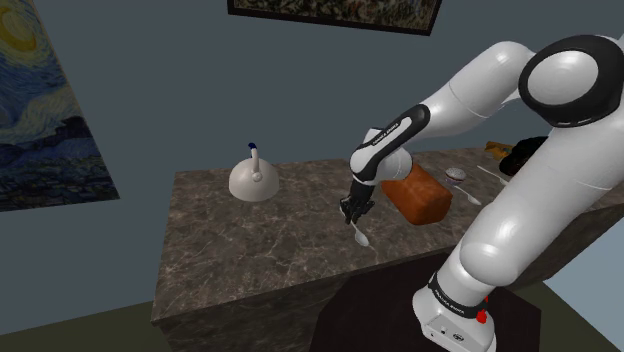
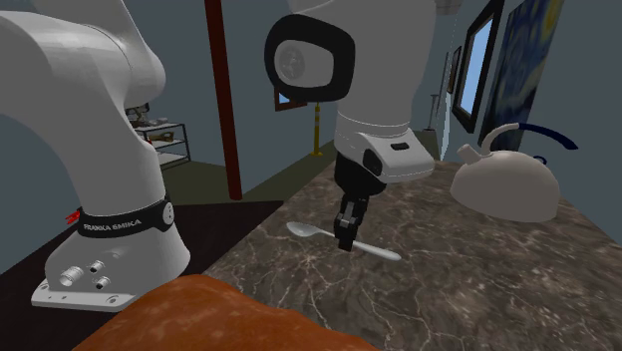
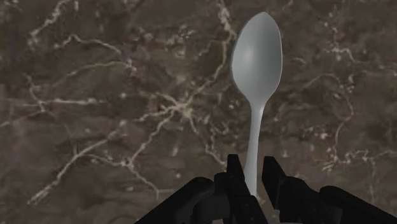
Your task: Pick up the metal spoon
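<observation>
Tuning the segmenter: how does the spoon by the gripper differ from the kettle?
The spoon is slim and lies flat; the kettle is a bulky dome standing upright. The gripper straddles the spoon's handle; the kettle stands free, untouched. The spoon is plain pale grey; the kettle is white with a dark blue handle. Both sit on the dark marbled counter.

Spoon [image 3: 256, 60] handle end hidden behind the end effector [image 3: 252, 160]
</observation>
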`<state>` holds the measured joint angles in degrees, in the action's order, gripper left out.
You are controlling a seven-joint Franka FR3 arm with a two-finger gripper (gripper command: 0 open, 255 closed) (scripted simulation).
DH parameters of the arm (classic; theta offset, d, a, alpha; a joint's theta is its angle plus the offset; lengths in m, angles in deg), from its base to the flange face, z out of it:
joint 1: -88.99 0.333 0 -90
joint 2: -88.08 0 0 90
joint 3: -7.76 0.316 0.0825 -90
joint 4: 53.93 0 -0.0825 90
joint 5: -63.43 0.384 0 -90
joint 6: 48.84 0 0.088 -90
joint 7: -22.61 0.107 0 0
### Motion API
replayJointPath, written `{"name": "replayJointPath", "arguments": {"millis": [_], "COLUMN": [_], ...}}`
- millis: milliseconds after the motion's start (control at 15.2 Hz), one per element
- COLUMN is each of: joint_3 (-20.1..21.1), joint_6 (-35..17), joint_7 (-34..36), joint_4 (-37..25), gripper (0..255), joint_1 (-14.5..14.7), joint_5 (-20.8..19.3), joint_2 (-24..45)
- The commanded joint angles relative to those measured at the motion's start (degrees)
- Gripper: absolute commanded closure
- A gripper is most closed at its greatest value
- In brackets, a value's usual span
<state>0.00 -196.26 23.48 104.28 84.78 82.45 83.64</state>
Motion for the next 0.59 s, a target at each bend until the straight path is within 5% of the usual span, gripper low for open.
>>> {"name": "replayJointPath", "arguments": {"millis": [0, 528], "joint_3": [0.05, 0.39], "joint_6": [0.97, 8.56], "joint_7": [0.61, 4.73], "joint_4": [0.25, -0.42], "gripper": [255, 255], "joint_1": [-0.12, -1.49], "joint_5": [-0.76, -5.27], "joint_2": [-0.99, -8.34]}}
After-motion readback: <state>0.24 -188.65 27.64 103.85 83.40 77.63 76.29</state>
